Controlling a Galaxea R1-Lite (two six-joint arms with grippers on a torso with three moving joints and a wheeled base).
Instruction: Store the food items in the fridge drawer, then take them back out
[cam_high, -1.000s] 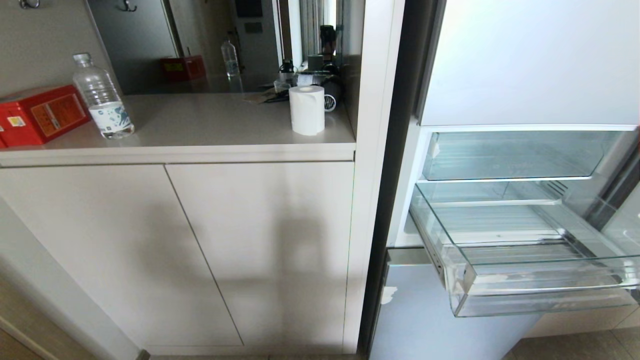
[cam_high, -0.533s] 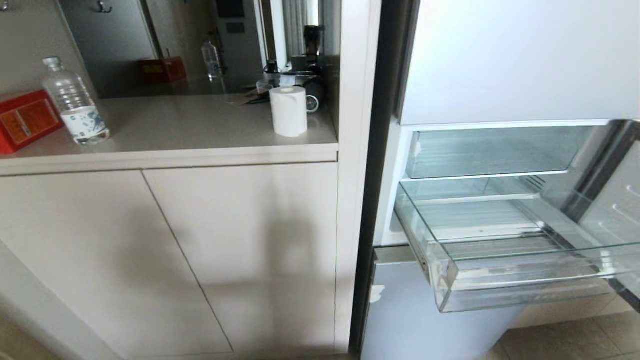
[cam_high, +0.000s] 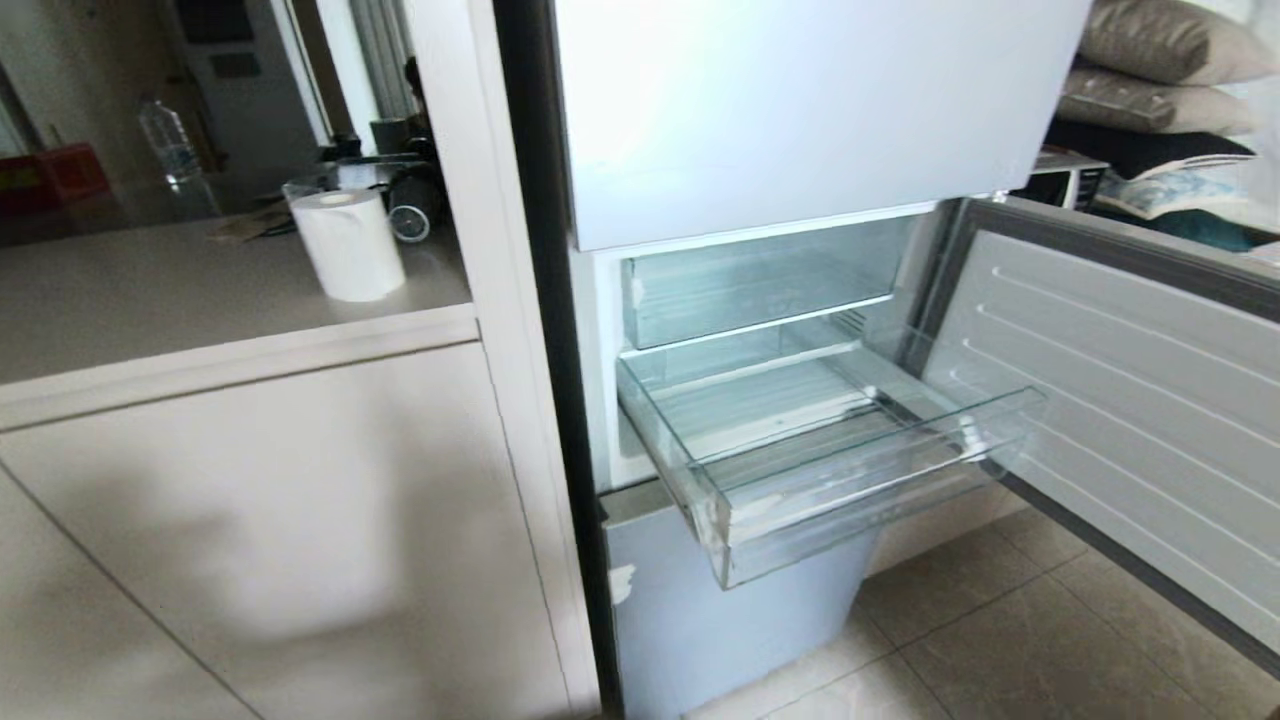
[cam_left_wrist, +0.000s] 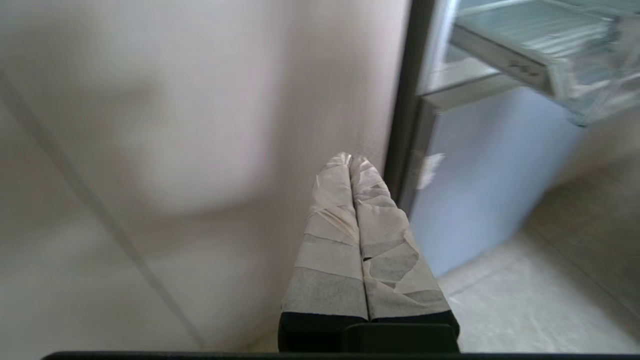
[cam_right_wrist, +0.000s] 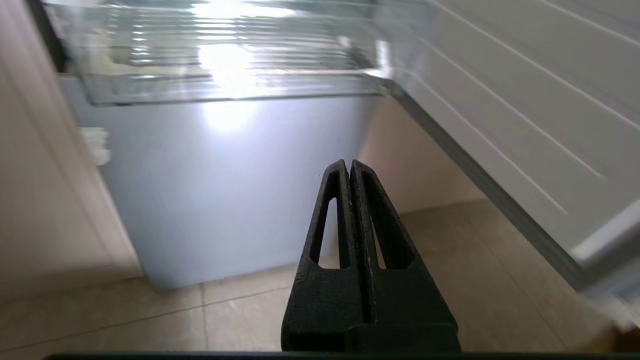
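The fridge drawer, clear plastic with a ribbed floor, stands pulled out of the open fridge with nothing lying in it. The same fridge drawer shows above the right gripper in the right wrist view, and its corner in the left wrist view. No food items are in view. My left gripper, wrapped in pale tape, is shut and empty, low before the cabinet beside the fridge. My right gripper, black, is shut and empty, low in front of the pale-blue lower fridge panel. Neither arm shows in the head view.
The fridge door hangs open on the right, its ribbed inner wall facing the drawer. A beige cabinet stands left of the fridge, with a paper roll on its counter. Pillows lie behind the door. Tiled floor runs below.
The whole head view has swung right: counter and roll slid left, the bottle and red box left the frame, and the fridge, drawer and open door came toward the middle.
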